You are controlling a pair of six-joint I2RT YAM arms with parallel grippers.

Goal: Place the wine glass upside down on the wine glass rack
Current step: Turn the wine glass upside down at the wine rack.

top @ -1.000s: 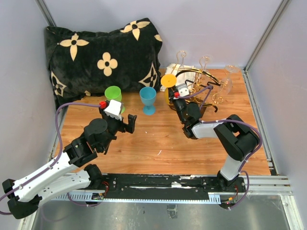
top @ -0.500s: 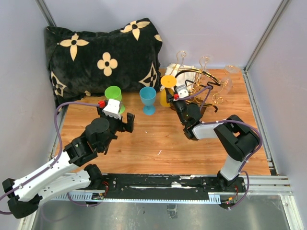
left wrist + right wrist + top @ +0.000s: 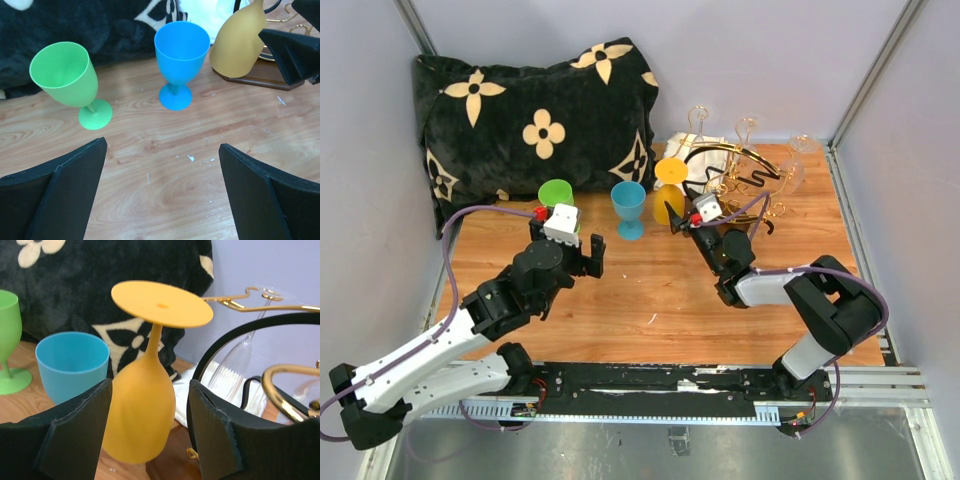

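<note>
Glass (image 3: 668,203) inverted mid-frame, foot seemingly hooked on rack (image 3: 750,160). Right gripper (image 3: 150,440) released, jaws spread beside the bowl, leaving its weight to the rack. Left gripper (image 3: 582,252) left of centre, wide, empty.

Three coloured glasses (image 3: 181,47); perhaps three clear glasses (image 3: 234,365); one rack (image 3: 270,375).

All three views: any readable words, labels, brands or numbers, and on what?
No readable text in any view.
The black pillow shows cream flower motifs only, no legible letters.
The green glass, blue glass, orange glass and wine glass rack show no markings.
</note>
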